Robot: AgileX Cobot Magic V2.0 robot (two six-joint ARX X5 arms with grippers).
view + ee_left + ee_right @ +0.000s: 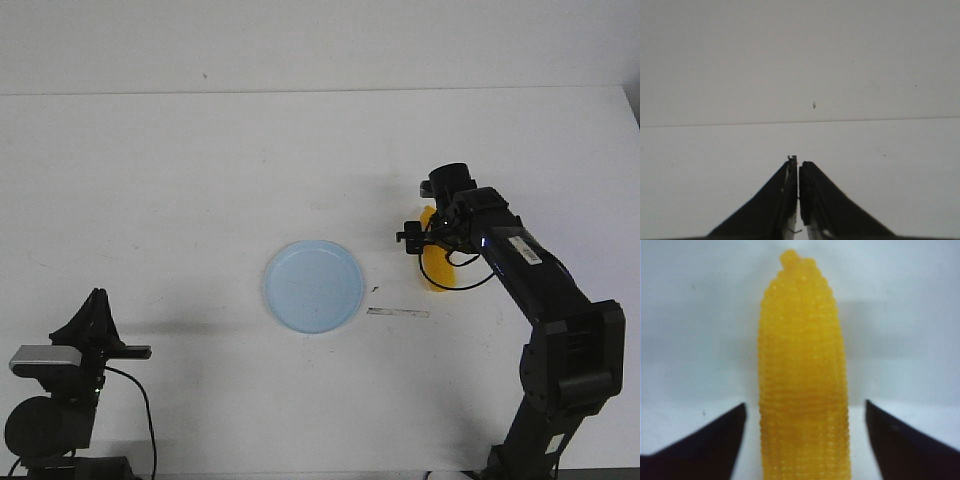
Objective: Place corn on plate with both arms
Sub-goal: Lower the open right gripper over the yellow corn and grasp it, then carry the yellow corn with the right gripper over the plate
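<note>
The corn (pixel 436 272) lies on the white table, right of the pale blue plate (pixel 313 286) and apart from it. My right gripper (pixel 428 238) hangs over the corn and hides part of it in the front view. In the right wrist view the cob (pixel 802 365) runs lengthwise between the two dark fingers, tapered tip pointing away. The right gripper (pixel 805 407) is open, with a gap on each side of the cob. My left gripper (pixel 96 300) rests at the near left, far from both. Its fingers (pixel 785 200) are shut over bare table, holding nothing.
A thin grey strip (pixel 397 313) lies on the table between the plate and the right arm's base. A loose black cable (pixel 470 285) loops beside the corn. The table's far edge (pixel 300 92) runs across the back.
</note>
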